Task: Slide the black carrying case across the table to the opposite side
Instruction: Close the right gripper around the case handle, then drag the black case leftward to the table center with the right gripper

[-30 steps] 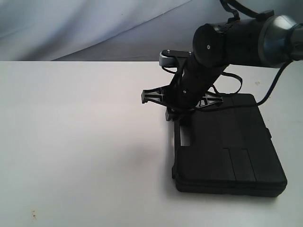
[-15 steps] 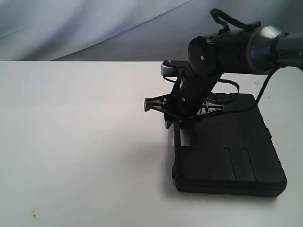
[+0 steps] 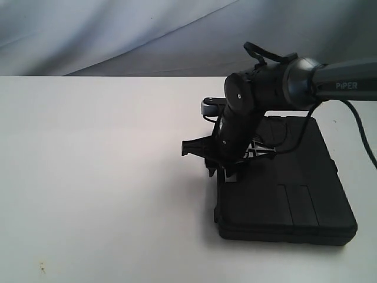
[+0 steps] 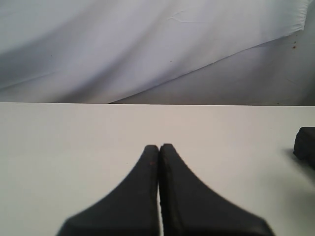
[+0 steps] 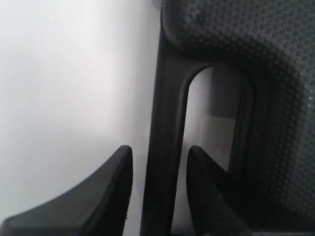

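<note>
The black carrying case [image 3: 288, 188] lies flat on the white table [image 3: 88, 165], at the right of the exterior view. Its handle [image 5: 165, 98] runs along the case's left edge. My right gripper [image 3: 222, 171] reaches down over that edge. In the right wrist view the right gripper [image 5: 160, 152] is open, one finger on each side of the handle bar, with a thin gap on both sides. The inner finger [image 5: 204, 182] sits in the handle's opening. My left gripper [image 4: 159, 146] is shut and empty above bare table; the exterior view does not show it.
A grey-white cloth backdrop [image 3: 118, 35] hangs behind the table's far edge. Bare tabletop spreads to the left of the case. A small dark thing [image 4: 305, 145] shows at the edge of the left wrist view. Small specks [image 3: 41, 268] mark the near left corner.
My right arm has come down and slightly nearer, bringing its open fingers lower around the case's handle. The case has not moved.
</note>
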Robot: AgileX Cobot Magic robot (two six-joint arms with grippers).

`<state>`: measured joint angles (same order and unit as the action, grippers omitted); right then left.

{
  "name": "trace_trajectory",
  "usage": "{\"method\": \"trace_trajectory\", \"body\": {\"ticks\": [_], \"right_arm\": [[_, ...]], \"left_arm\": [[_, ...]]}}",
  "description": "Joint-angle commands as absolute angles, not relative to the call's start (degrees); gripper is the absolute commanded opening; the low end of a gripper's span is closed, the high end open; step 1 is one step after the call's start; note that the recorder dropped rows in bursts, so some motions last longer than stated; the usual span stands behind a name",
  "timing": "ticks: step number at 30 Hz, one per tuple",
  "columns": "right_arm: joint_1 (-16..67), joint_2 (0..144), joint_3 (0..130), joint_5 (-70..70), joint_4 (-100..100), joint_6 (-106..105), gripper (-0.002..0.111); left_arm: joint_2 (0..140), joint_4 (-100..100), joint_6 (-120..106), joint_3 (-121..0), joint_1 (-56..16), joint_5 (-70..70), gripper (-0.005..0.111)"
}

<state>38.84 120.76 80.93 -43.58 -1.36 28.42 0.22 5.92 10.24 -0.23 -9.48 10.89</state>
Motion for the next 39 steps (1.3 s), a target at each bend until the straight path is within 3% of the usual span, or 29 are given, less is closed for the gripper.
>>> {"method": "trace_trajectory", "body": {"ticks": [1,7,13,39], "right_arm": [[38.9,120.9,81.1,-41.3,-1.8,28.8,0.029],[38.9,120.9,81.1,-40.7,-2.9,29.2,0.020],[41.1,120.9,81.1,-37.1,-3.6,29.2,0.000],[51.5,134.8,105.9,-39.1,-5.6,38.7,0.000]], "left_arm": [[0.0,5.7,10.2,0.0,-9.9,10.9,0.000],[0.0,5.7,10.2,0.0,-9.9,10.9,0.000],[0.0,5.7,10.2,0.0,-9.9,10.9,0.000],[0.0,5.7,10.2,0.0,-9.9,10.9,0.000]]}}
